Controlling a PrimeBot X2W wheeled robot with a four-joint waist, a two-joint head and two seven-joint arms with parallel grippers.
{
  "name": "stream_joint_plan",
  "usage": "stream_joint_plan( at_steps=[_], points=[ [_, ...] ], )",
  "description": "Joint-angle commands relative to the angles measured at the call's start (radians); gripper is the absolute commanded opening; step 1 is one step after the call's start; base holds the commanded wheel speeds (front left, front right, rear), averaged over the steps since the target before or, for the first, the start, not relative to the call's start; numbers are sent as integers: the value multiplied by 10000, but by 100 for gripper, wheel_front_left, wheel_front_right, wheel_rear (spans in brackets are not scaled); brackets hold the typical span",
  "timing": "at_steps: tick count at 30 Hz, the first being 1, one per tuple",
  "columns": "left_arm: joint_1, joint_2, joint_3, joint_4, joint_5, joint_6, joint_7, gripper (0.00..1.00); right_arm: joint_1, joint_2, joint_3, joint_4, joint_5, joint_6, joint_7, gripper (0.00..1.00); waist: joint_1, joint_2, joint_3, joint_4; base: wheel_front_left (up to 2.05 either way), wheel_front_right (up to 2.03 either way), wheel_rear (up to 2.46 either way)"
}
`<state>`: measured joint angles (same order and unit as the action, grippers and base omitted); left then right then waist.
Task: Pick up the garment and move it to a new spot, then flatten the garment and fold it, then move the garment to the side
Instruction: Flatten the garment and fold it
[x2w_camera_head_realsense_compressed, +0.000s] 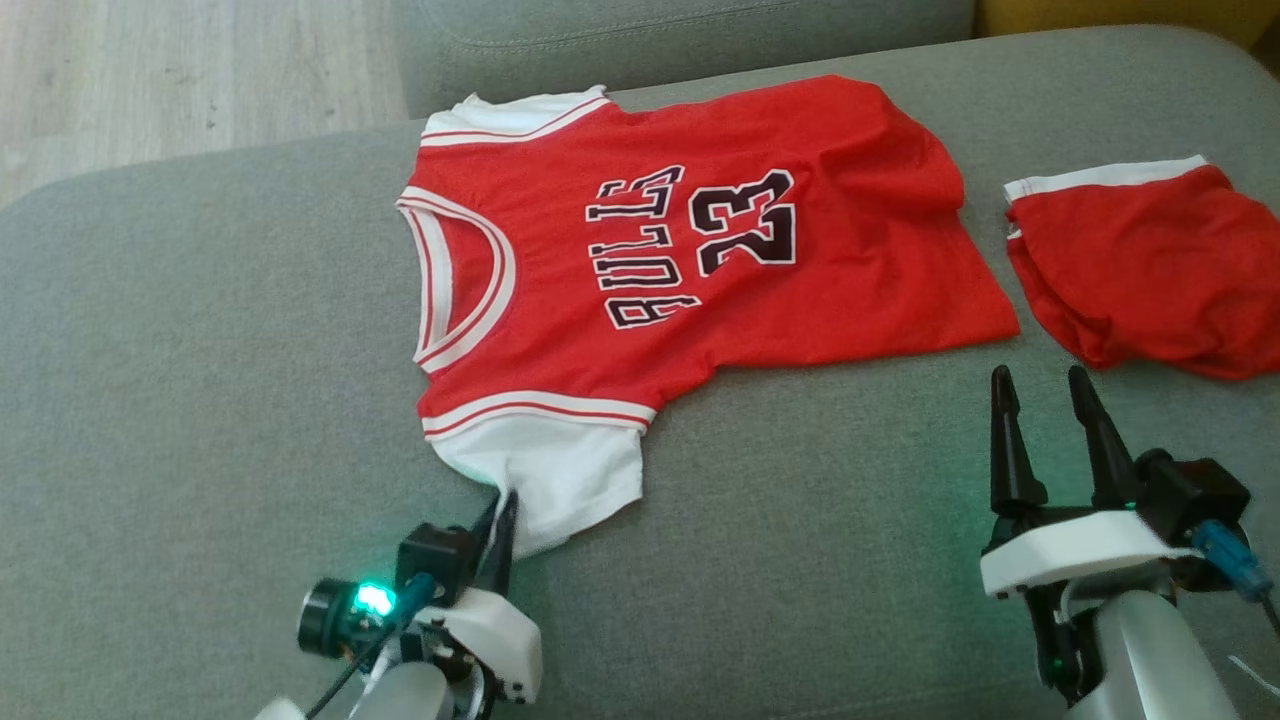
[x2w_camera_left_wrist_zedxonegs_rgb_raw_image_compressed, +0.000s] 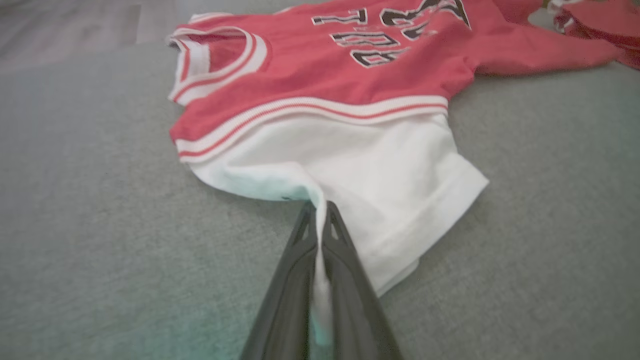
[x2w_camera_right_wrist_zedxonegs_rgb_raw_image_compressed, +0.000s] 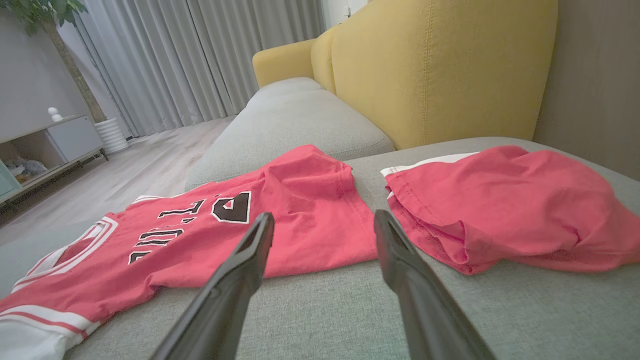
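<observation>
One pinch of white sleeve (x2w_camera_head_realsense_compressed: 560, 470) was clamped in the left gripper (x2w_camera_head_realsense_compressed: 507, 497); the right gripper (x2w_camera_head_realsense_compressed: 1040, 380) gaped empty near the shorts (x2w_camera_head_realsense_compressed: 1150, 260). The jersey (x2w_camera_head_realsense_compressed: 700, 240) lay beside the shorts; so shallow a hold might slip.

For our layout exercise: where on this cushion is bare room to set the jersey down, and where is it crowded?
Bare: the cushion left of the jersey, and the near strip in front of it. Crowded: the right, where the shorts lie close to its hem.
</observation>
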<state>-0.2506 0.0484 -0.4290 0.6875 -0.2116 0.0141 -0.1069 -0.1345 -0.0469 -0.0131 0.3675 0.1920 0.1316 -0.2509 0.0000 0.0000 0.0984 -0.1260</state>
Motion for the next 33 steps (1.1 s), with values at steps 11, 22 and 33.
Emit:
stream_joint_plan(
  at_steps=[11, 22, 33],
  points=[
    [-253, 208, 763, -2431, 60, 459, -1532, 0, -1640, -34, -801, 1577, -1038, -9, 372, 100, 0, 0, 205, 360, 0, 0, 0],
    [-64, 167, 1006, -4511, 549, 250, -1547, 0, -3868, -34, -2802, 4587, -2060, -9, 1068, 100, 0, 0, 906, 789, 0, 0, 0],
    [-203, 99, 1095, -4840, 771, -98, -1548, 0, -5135, -34, -4948, 6589, -4410, -9, 944, 100, 0, 0, 1271, 1220, 0, 0, 0]
  ],
)
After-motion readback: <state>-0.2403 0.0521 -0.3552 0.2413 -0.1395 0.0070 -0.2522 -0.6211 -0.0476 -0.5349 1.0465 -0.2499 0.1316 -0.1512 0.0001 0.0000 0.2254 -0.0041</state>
